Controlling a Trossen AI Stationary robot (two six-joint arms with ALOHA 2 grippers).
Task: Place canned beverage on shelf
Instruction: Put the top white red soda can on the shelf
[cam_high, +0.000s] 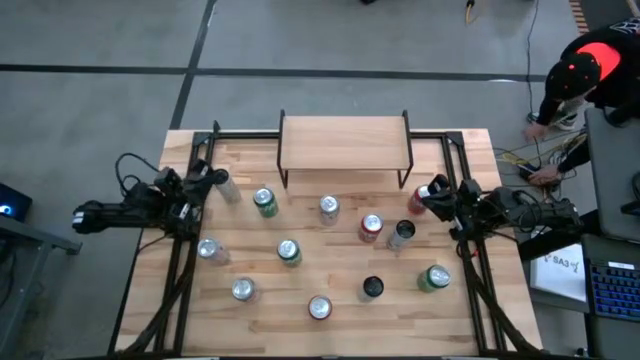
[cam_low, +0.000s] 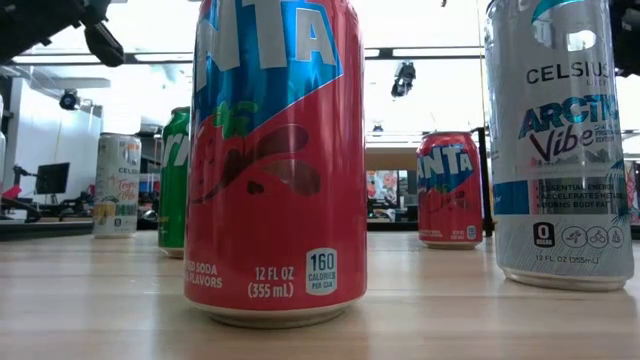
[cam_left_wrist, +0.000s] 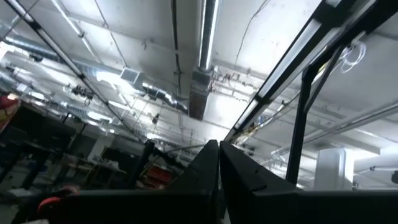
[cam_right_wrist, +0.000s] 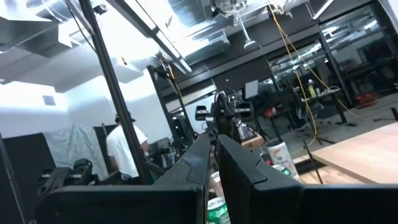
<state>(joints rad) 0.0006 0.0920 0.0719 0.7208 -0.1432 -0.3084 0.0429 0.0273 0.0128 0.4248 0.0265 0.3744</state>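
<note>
The shelf (cam_high: 345, 143), a light wood board on thin black legs, stands at the table's far middle with nothing on it. Several beverage cans stand upright on the tabletop in front of it, among them a green one (cam_high: 265, 202), a red one (cam_high: 371, 228) and a silver one (cam_high: 329, 208). In the low view a red can (cam_low: 275, 160) stands closest. My left gripper (cam_high: 210, 180) hovers shut at the table's left edge, tipped upward (cam_left_wrist: 219, 152). My right gripper (cam_high: 430, 192) hovers shut at the right edge, also tipped upward (cam_right_wrist: 212, 142).
A silver can (cam_high: 226, 187) stands just beside my left gripper, and a red can (cam_high: 418, 202) sits under my right one. Black frame rails (cam_high: 180, 270) run along both table sides. A person (cam_high: 585, 65) bends down beyond the far right corner, near some cables.
</note>
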